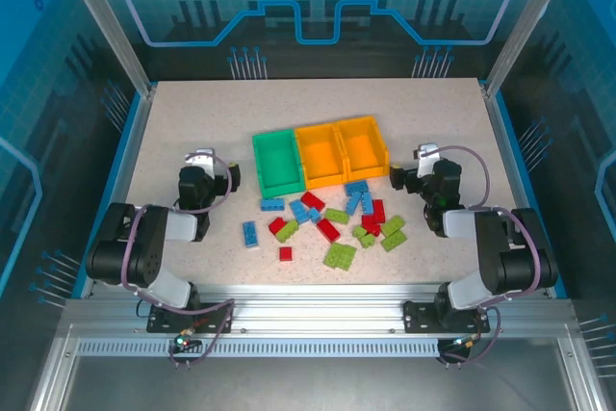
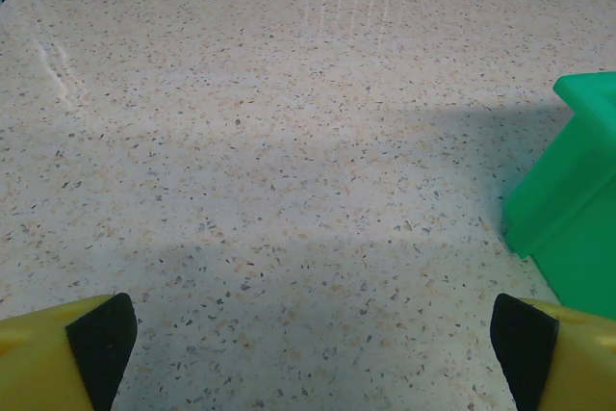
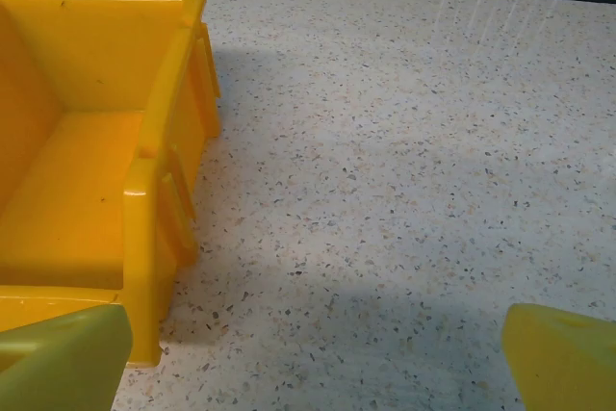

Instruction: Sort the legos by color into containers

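3 bins stand in a row near the middle of the bench (image 1: 192,132), touching side to side: a green bin (image 1: 277,163) on the left, an orange-yellow bin (image 1: 320,156) in the middle and a second orange-yellow bin (image 1: 364,148) on the right

The legos (image 1: 327,223) lie loose on the bench just in front of the bins, mixed by colour in a scattered patch. Among them are a blue brick (image 1: 250,233) at the patch's left edge, a small red brick (image 1: 285,253) near the front, a wide lime-green plate (image 1: 339,256) beside it and 2 lime-green bricks (image 1: 393,233) on the right. Every brick that shows lies on the bench, outside the bins

The left arm (image 1: 144,247) is folded at the left of the bench, well apart from the legos. The left jaws stand wide apart with nothing between them; in the left wrist view the yellow fingers with black pads (image 2: 101,344) sit at the 2 lower corners over bare bench, the green bin's corner (image 2: 577,199) on the right

The right arm (image 1: 500,247) is folded at the right, near the right orange-yellow bin. The right jaws are also wide apart and hold nothing; in the right wrist view its yellow fingers (image 3: 563,358) frame the bench, with that bin (image 3: 87,141) on the left
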